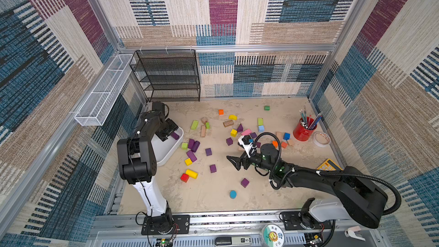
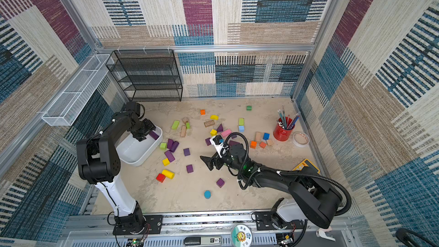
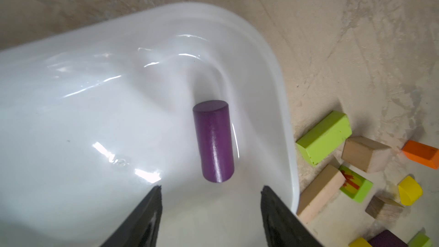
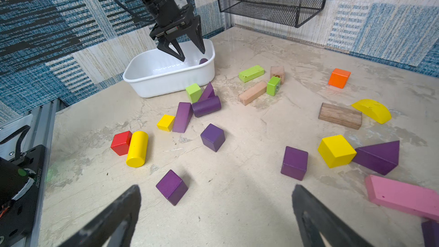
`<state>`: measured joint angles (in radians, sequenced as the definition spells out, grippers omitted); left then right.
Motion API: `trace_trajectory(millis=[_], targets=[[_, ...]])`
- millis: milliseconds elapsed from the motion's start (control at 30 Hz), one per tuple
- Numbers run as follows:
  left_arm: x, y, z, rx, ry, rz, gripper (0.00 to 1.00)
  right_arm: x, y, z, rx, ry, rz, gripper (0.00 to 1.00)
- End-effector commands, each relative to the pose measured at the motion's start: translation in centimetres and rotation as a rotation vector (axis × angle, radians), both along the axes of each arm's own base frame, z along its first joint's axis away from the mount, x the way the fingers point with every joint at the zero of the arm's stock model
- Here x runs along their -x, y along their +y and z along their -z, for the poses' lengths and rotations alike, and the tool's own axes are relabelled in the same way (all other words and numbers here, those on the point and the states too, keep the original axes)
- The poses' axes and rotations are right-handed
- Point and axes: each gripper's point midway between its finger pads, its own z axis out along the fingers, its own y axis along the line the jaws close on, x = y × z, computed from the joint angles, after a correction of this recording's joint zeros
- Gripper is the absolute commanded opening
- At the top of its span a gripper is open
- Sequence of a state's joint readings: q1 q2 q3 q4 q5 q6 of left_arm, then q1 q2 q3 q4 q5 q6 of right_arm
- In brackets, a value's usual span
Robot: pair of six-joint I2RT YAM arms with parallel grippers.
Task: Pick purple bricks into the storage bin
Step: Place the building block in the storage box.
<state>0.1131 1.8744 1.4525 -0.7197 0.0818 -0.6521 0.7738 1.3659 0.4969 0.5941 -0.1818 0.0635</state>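
Purple cylinder (image 3: pixel 213 141) lies free in the storage bin (image 3: pixel 95 115) under open left tool (image 3: pixel 211 187).

left arm (image 1: pixel 140 153) bent high, left gripper (image 4: pixel 192 55) pointing down, jaws apart; right arm (image 1: pixel 308 177) stretched left, right gripper (image 1: pixel 234 162) spread wide

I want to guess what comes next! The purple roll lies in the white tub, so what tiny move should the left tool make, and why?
Probably lift the left tool up, clear of the storage bin. Its jaws stand open and empty, the purple cylinder lies loose on the bin floor, and more purple bricks wait on the table beside it.
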Motion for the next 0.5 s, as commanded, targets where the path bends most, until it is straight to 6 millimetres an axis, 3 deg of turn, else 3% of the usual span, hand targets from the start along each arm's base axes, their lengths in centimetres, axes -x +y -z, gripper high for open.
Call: trace_trajectory(millis=[0,467], targets=[[0.9,0.0,-1.0,-0.038,0.019,0.060,0.71,-0.4,-0.2,-0.4,-0.009,0.000,0.030,1.00],[2.7,-2.7,-4.8,-0.172,0.033,0.267,0.73,-0.8,-0.6,-0.4,-0.001,-0.002,0.061,0.99]])
